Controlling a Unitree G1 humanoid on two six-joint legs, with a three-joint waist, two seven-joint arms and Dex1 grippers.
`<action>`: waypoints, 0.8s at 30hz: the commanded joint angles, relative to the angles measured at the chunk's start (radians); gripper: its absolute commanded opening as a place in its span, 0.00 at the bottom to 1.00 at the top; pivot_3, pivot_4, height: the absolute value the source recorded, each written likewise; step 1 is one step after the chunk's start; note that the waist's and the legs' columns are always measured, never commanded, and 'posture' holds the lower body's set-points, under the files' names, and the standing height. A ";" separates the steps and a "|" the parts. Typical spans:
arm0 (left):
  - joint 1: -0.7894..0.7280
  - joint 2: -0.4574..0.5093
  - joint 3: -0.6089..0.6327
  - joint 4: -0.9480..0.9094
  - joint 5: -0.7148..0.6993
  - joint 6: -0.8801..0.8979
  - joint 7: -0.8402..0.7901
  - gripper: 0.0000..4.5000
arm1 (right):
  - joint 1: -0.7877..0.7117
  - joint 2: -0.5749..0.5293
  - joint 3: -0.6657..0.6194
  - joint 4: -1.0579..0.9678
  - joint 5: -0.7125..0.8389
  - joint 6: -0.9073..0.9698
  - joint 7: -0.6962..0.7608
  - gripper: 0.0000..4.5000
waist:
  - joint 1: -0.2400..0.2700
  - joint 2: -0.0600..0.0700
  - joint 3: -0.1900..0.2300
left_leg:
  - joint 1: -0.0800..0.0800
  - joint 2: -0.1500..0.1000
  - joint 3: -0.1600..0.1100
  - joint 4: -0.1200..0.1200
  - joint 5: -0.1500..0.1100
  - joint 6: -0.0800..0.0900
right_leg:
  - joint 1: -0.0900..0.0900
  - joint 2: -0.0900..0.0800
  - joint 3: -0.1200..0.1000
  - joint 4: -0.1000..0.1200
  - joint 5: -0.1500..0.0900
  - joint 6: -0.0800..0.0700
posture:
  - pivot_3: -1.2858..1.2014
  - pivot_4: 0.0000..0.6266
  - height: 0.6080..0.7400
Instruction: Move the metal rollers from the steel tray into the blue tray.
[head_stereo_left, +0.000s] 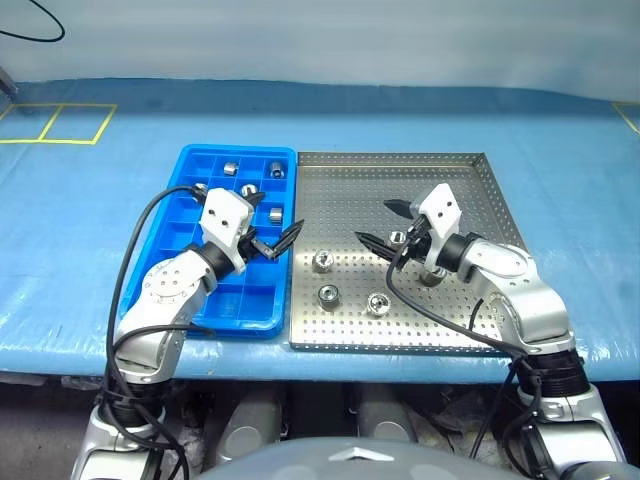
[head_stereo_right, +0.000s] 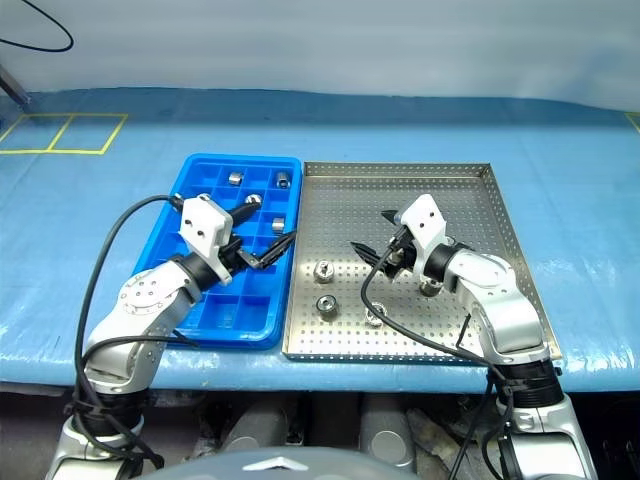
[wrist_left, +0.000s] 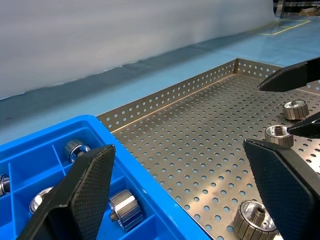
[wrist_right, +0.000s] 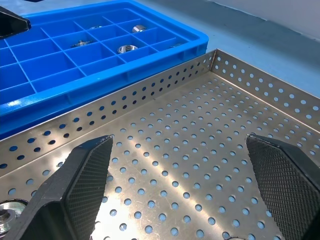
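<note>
Both grippers empty – rollers (head_stereo_left: 327, 293) left in steel tray (head_stereo_left: 400, 170).

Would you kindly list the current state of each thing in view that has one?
left gripper: open, empty, above the blue tray's right edge.
right gripper: open, empty, above the steel tray.
blue tray: partly filled, several rollers in its far compartments.
steel tray: some metal rollers left on its floor.

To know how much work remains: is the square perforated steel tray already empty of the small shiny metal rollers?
Not empty. Several small shiny metal rollers lie on the floor of the square perforated steel tray.
</note>
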 joint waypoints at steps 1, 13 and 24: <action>0.002 0.001 0.003 -0.056 0.002 -0.011 0.011 1.00 | 0.002 -0.001 -0.020 -0.042 0.011 -0.008 -0.009 1.00 | 0.000 0.000 0.000 | 0.000 0.000 0.000 0.000 0.000 0.000 | 0.000 0.000 0.000 0.000 0.000 0.000 | 0.45 0.24 1.00; -0.066 -0.011 -0.044 -0.028 -0.038 0.160 0.021 1.00 | 0.006 -0.009 -0.043 -0.034 -0.009 -0.033 -0.049 1.00 | 0.000 0.000 0.000 | 0.000 0.000 0.000 0.000 0.000 0.000 | 0.000 0.000 0.000 0.000 -0.002 0.003 | 0.45 0.24 1.00; -0.253 0.065 -0.171 0.013 -0.040 0.470 0.000 1.00 | 0.042 0.000 -0.056 -0.090 -0.006 -0.019 -0.083 1.00 | -0.030 0.000 0.000 | 0.000 0.000 0.000 0.000 0.000 0.000 | 0.000 0.000 0.001 0.000 -0.002 0.004 | 0.43 0.24 1.00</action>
